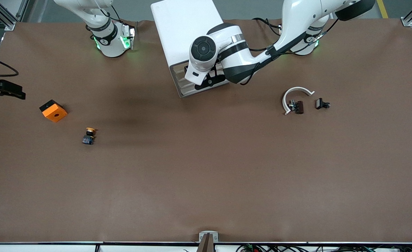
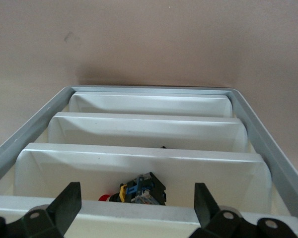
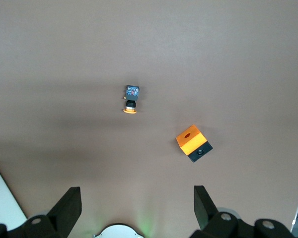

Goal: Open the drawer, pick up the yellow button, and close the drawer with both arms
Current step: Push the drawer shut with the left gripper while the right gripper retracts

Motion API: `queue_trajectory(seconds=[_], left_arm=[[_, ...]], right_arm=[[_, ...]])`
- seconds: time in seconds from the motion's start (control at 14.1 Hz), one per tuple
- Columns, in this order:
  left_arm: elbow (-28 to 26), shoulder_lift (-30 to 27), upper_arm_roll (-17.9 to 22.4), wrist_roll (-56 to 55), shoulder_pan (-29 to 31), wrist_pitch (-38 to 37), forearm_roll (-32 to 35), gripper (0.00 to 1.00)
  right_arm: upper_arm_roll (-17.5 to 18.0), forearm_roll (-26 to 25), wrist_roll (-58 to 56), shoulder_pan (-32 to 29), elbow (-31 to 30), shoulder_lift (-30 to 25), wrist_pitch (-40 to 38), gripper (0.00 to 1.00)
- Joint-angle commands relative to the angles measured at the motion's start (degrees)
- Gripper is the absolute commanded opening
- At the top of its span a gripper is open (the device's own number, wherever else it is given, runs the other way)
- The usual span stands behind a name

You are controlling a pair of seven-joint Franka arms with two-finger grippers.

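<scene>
Desk (image 1: 206, 182): brown surface, carries everything.

Cabinet (image 1: 184, 31): white box at the arms' edge of the desk, between the two bases, cream drawer fronts facing the front camera. In the left wrist view the drawer fronts (image 2: 154, 126) stand in a row inside a grey frame; a small part with red, yellow and blue pieces (image 2: 139, 191) lies in the compartment closest to that camera. Cannot tell whether any drawer is pulled out.

Left arm: reaches from its base across to the cabinet front. Left gripper (image 2: 136, 210) hangs just over the cabinet's front edge, jaws released and spread wide, holding nothing.

Right arm: only its base and gripper show in the front view; it is moving. Right gripper (image 3: 136, 210) is high over the desk at the right arm's end, jaws released, empty.

Orange block (image 1: 53, 111): on the desk toward the right arm's end, square, with a hole.

White curved strip (image 1: 295, 94): toward the left arm's end, small dark parts (image 1: 298, 106) just beside it.

Button (image 1: 89, 135): on the bare desk, lying on its side, near the orange block and nearer the front camera, apart from it; well apart from the cabinet.
</scene>
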Motion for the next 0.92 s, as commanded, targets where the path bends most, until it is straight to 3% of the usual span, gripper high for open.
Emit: queue_trajectory(seconds=[0.0, 0.14, 0.35, 0.57, 0.85], left_arm=[[0.83, 0.83, -0.32, -0.86, -1.43, 0.68, -3.23, 1.0], [0.92, 0.3, -0.32, -0.07, 0.41, 0.59, -2.97, 1.0], [0.83, -2.93, -0.49, 0.37, 5.94, 0.24, -2.26, 1.0], [-0.93, -9.08, -0.93, 1.25, 12.88, -1.77, -2.26, 1.0], [1.09, -13.84, -1.1, 4.74, 19.38, -9.07, -0.69, 1.0]], right_arm=[[-0.09, -0.92, -0.46, -0.17, 6.39, 0.97, -4.55, 1.0], [0.09, 0.74, -0.28, -0.17, 7.19, 0.71, -5.61, 1.0], [-0.26, 7.07, -0.46, -2.09, 6.58, -1.04, -6.59, 1.0], [-0.26, 7.25, -0.28, -2.28, 4.3, -4.12, -4.66, 1.0], [-0.26, 6.9, -0.28, -2.81, 2.37, -5.61, -4.3, 1.0]])
